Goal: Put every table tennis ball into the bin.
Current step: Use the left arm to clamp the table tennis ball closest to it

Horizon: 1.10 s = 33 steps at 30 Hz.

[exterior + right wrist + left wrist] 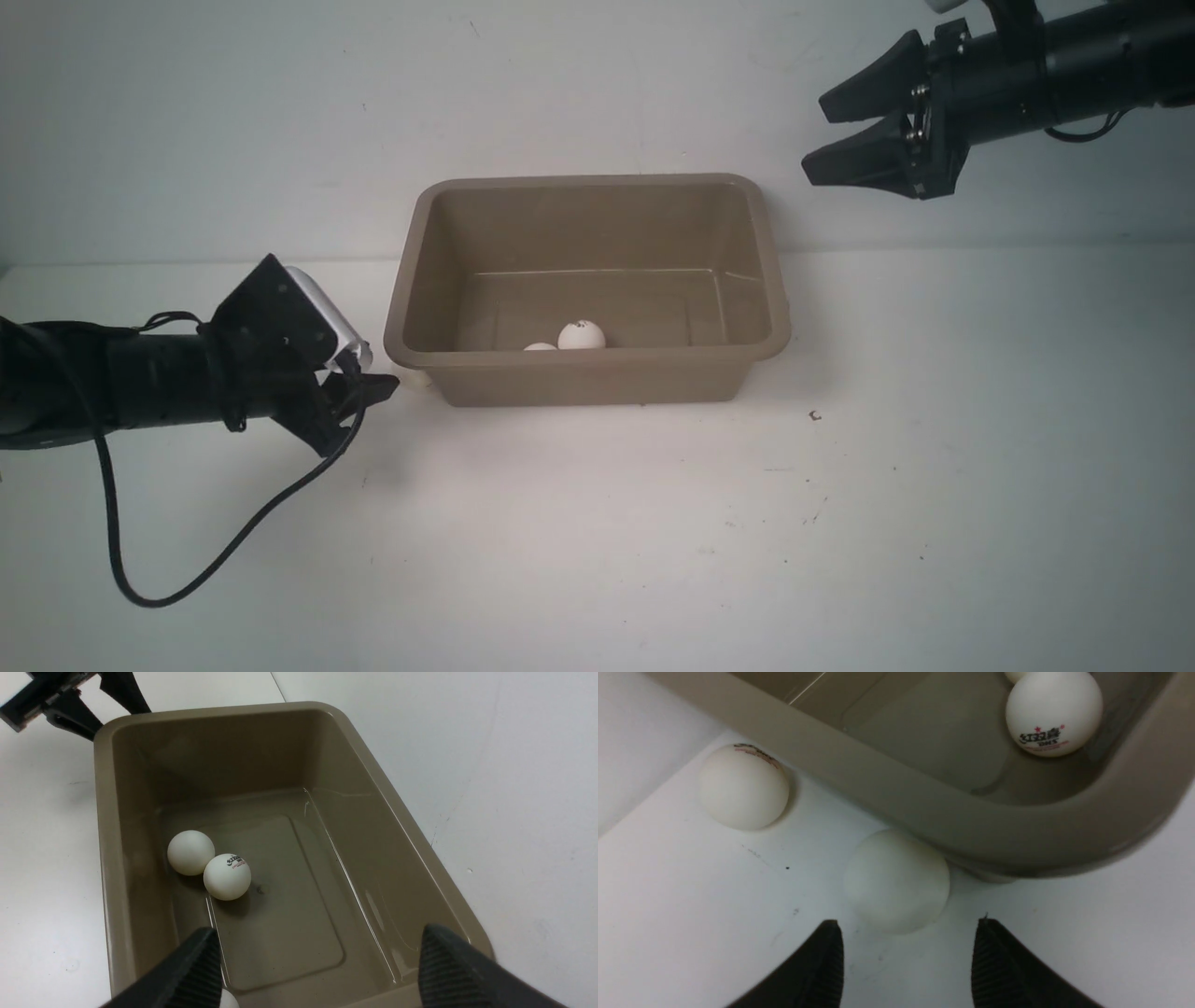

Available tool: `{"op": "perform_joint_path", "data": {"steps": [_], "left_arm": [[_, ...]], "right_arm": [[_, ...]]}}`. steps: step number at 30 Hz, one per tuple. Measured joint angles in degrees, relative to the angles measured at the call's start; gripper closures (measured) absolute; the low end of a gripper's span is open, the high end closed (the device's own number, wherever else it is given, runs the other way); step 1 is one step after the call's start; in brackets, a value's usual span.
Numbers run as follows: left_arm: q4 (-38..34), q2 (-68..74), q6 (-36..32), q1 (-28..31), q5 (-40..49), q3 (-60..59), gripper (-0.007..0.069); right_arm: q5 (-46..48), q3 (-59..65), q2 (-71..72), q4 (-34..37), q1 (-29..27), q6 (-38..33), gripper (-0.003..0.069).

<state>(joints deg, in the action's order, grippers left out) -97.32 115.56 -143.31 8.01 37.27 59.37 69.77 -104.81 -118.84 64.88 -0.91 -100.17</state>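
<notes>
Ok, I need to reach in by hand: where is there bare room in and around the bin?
Free: inside the bin, the floor behind its three balls, and the table in front and right of it. Crowded: the near-left corner, where two loose balls lie outside with the left tool open at one.

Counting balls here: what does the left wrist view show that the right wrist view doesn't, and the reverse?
Only the left wrist view: two table tennis balls on the table outside the bin, one just ahead of the open left hand, another farther along the rim. Only the right wrist view: the bin's whole floor and a third ball on it, under the open right hand. Both: the bin's inside with the printed ball and a plain ball.
</notes>
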Motion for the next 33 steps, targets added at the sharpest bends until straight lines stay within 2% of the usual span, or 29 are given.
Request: {"op": "perform_joint_path", "data": {"steps": [9, 19, 33], "left_arm": [[-0.3, 3.9, 0.0, -0.1, 0.3, 2.8, 0.0283], [-0.2, 5.8, -0.3, -0.1, 5.0, 3.2, 0.0283], [-0.1, 6.8, -4.4, -0.1, 4.7, 4.4, 0.0283]], "right_arm": [[0.0, 0.0, 0.0, 0.0, 0.0, 0.1, 0.0144], [0.0, 0.0, 0.0, 0.0, 0.0, 1.3, 0.0144], [0.0, 0.0, 0.0, 0.0, 0.0, 1.4, 0.0144]]}}
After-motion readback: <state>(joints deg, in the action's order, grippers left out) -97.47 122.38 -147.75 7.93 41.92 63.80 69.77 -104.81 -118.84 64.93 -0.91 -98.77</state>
